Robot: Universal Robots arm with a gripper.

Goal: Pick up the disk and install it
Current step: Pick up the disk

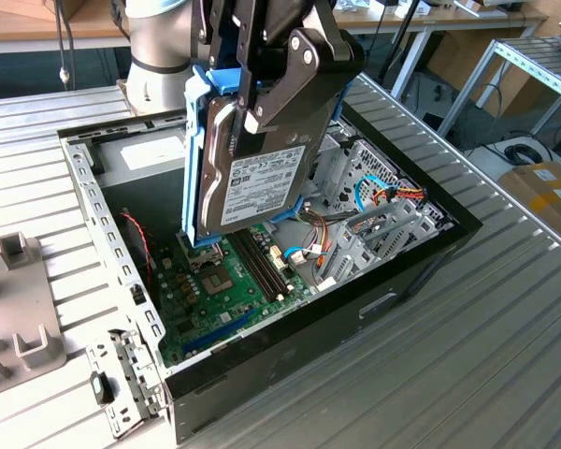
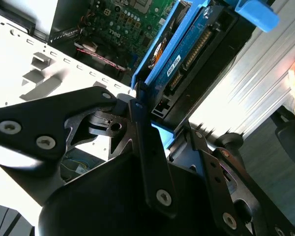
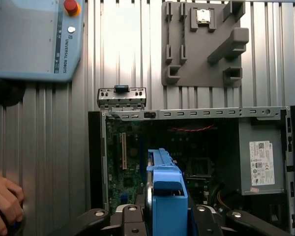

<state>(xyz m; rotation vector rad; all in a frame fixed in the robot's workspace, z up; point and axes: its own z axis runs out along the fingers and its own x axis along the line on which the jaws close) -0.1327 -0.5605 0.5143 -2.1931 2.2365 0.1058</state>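
Note:
The disk (image 1: 252,182), a dark-grey drive with a white label in a light-blue carrier rail, hangs upright on edge above the open computer case (image 1: 84,187). My gripper (image 1: 254,101) is shut on its upper end, black fingers clamped on both flat sides. The disk's lower end hovers over the green motherboard (image 1: 215,299) near the case's middle. In the second wrist view the disk (image 2: 182,64) runs away from the gripper (image 2: 162,123) toward the motherboard. In the first wrist view the blue carrier of the disk (image 3: 166,191) stands between the fingers, over the case (image 3: 187,114).
A silver drive cage with coloured cables (image 1: 374,206) fills the case's end at the exterior view's right. A grey fixture plate (image 1: 19,309) and a small metal bracket (image 1: 122,374) lie outside the case. A teach pendant (image 3: 34,34) and a person's hand (image 3: 5,201) are on the table.

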